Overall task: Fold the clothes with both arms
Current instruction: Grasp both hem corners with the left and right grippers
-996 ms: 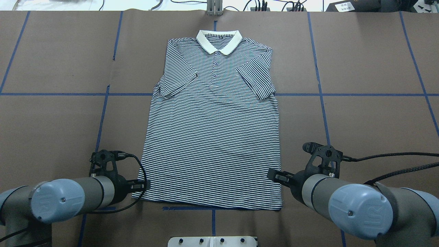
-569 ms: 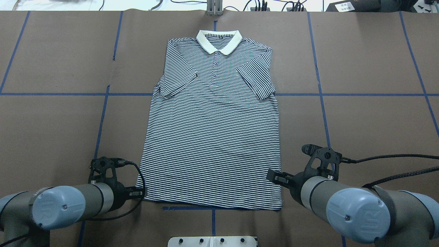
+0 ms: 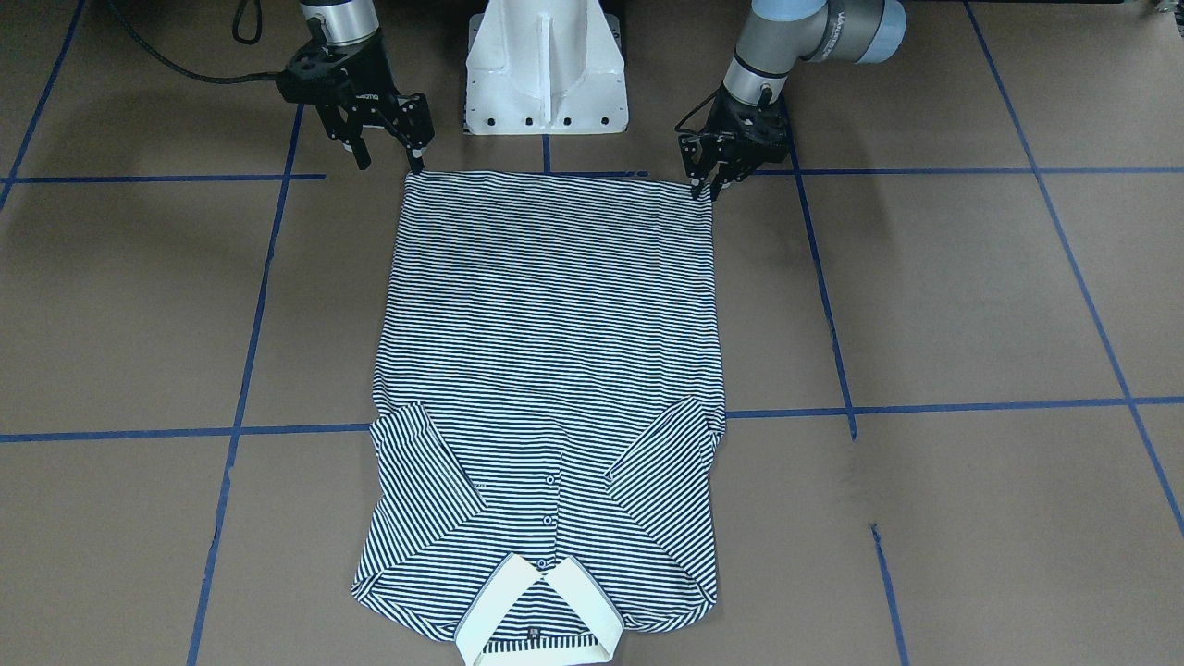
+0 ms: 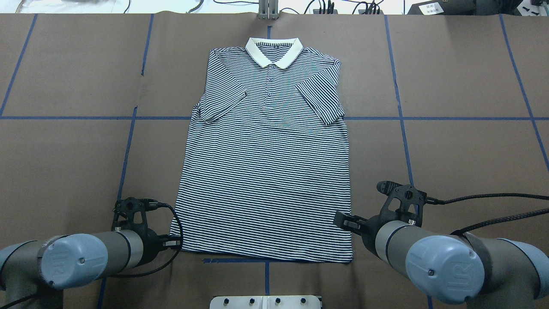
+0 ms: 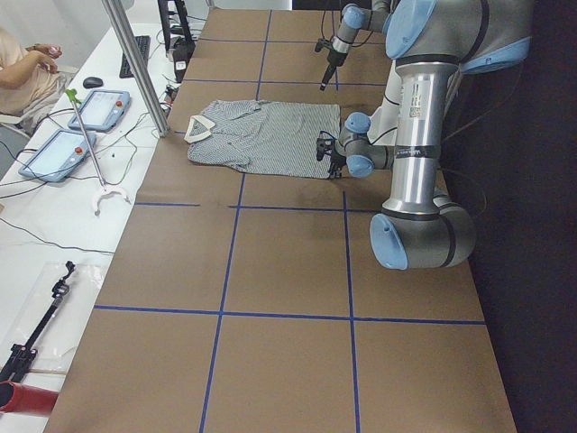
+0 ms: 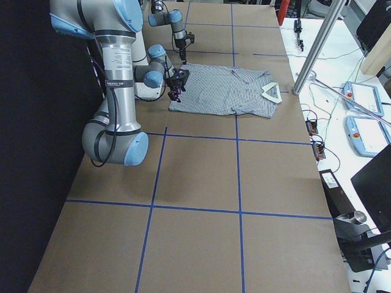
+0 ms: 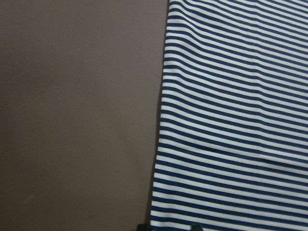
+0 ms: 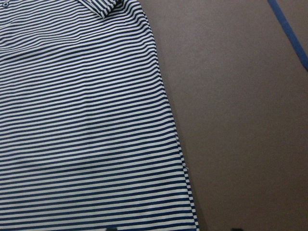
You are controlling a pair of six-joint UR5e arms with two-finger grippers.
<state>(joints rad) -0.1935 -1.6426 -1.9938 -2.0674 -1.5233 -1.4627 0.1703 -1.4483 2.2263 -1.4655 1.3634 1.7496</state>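
Op 1: Over the last second the left tool (image 3: pixel 705 188) has barely moved, staying at the hem corner of the polo shirt (image 4: pixel 266 171). We log the right tool (image 3: pixel 390 166) as almost unmoved. Confirm tool states.

Op 2: Confirmed. We read both tools as released. On the right tool the jaws are spread wide, with the tips at the hem corner on its side of the base. On the left tool the jaws stand apart by a narrower gap. Its wrist view shows the striped side edge running between the two tips. We cannot tell whether the left tool touches the cloth. The right tool is clear above it.

Op 1: Shirt position?

Op 2: We find it flat on the table (image 4: pixel 450 150), front up, centred in front of the base. The hem lies nearest the base and the white collar (image 4: pixel 274 53) farthest from it. Both short sleeves (image 4: pixel 223 101) are folded inward over the chest, at the end away from the base. A blue tape mark (image 4: pixel 231 260) lies just beside the hem, between hem and base.
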